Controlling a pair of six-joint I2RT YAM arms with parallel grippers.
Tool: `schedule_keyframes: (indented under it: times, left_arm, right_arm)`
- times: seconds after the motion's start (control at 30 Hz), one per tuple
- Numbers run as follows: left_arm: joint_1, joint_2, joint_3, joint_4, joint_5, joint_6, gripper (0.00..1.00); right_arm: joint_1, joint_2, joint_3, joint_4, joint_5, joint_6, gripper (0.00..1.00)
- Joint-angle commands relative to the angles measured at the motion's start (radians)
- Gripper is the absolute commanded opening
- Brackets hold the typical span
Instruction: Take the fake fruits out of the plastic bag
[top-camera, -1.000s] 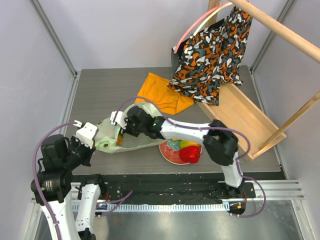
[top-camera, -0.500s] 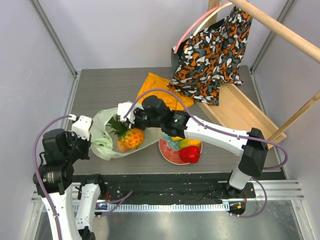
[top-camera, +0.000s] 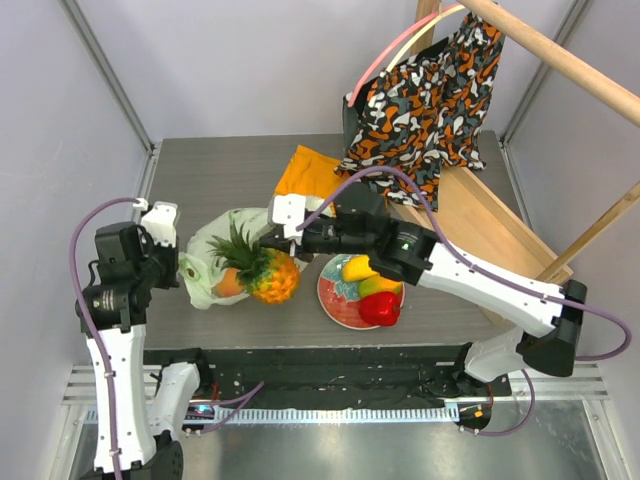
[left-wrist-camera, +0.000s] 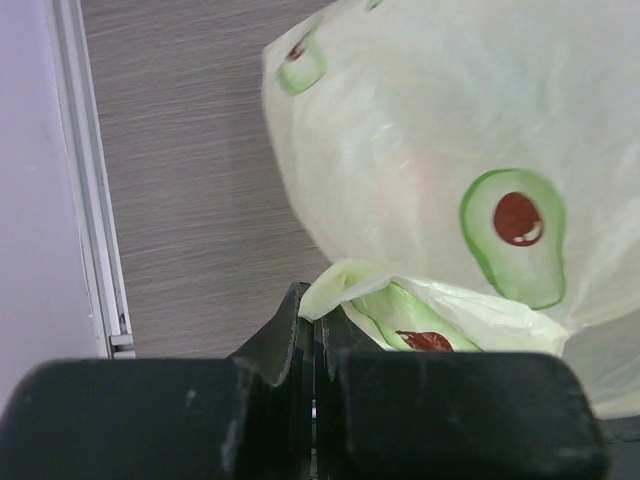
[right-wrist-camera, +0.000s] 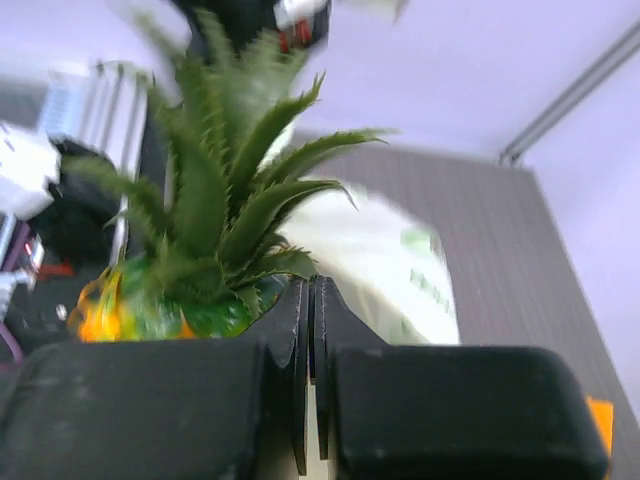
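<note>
Pineapple (top-camera: 268, 278) was half inside plastic bag (top-camera: 208, 242) a moment ago, now mostly clear, centre-left of frame. Right tool (top-camera: 272, 238) clamped on crown. Left tool (top-camera: 184, 270) pinches bag edge. Peach (top-camera: 228, 284) remains at bag mouth.

An orange cloth (top-camera: 303, 170) lies beside a patterned bag (top-camera: 425, 100) (hung on a wooden rack (top-camera: 490, 225)).

light: shining bright, even, casting soft shadows | blur: pineapple (right-wrist-camera: 210, 210) smearing in right wrist view | top: showing sharp
</note>
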Motion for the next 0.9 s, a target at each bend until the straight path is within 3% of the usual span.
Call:
schedule_keyframes:
  times: [0.0,0.4,0.67,0.87]
  left_arm:
    - [0.004,0.018,-0.007,0.071,-0.013,-0.028,0.00]
    - [0.004,0.063,-0.006,0.084,-0.024,-0.044,0.00]
    - [0.007,0.072,0.100,0.153,-0.384,-0.016,0.00]
    - [0.020,0.047,0.071,0.150,-0.507,0.001,0.00]
  right_arm:
    - [0.002,-0.057,0.020,0.163,-0.059,0.092,0.01]
    - [-0.060,-0.080,0.008,0.364,-0.068,0.333,0.01]
    - [-0.103,-0.103,0.074,0.286,-0.076,0.280,0.01]
    - [-0.176,-0.166,0.048,0.234,-0.010,0.249,0.01]
